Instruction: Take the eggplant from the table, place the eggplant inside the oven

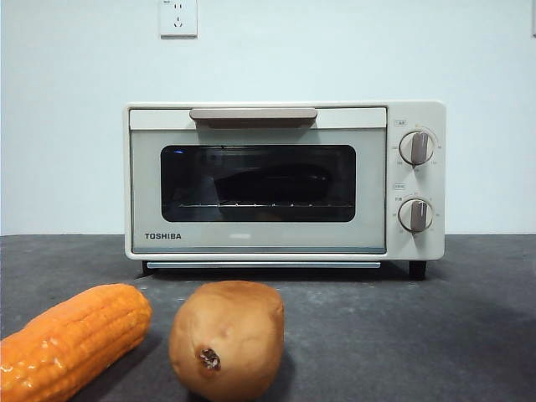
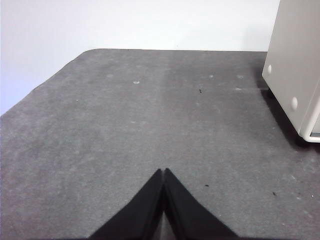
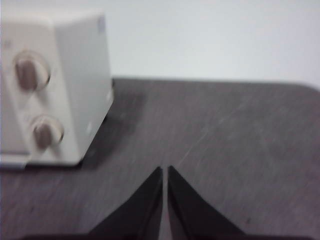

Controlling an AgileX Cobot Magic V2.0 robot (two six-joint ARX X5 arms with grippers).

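Observation:
The cream-white oven (image 1: 285, 180) stands at the back of the dark grey table (image 1: 419, 327) with its door closed. Behind the dark glass a dark elongated shape, the eggplant (image 1: 272, 182), lies on the rack. My left gripper (image 2: 164, 172) is shut and empty over bare table, off one side of the oven (image 2: 295, 65). On the oven's knob side my right gripper (image 3: 165, 170) is shut and empty too, beside the oven (image 3: 55, 85). Neither gripper appears in the front view.
An orange corn cob (image 1: 71, 339) lies at the front left and a brown pear (image 1: 228, 339) stands beside it, both in front of the oven. A white wall with a socket (image 1: 177, 17) is behind.

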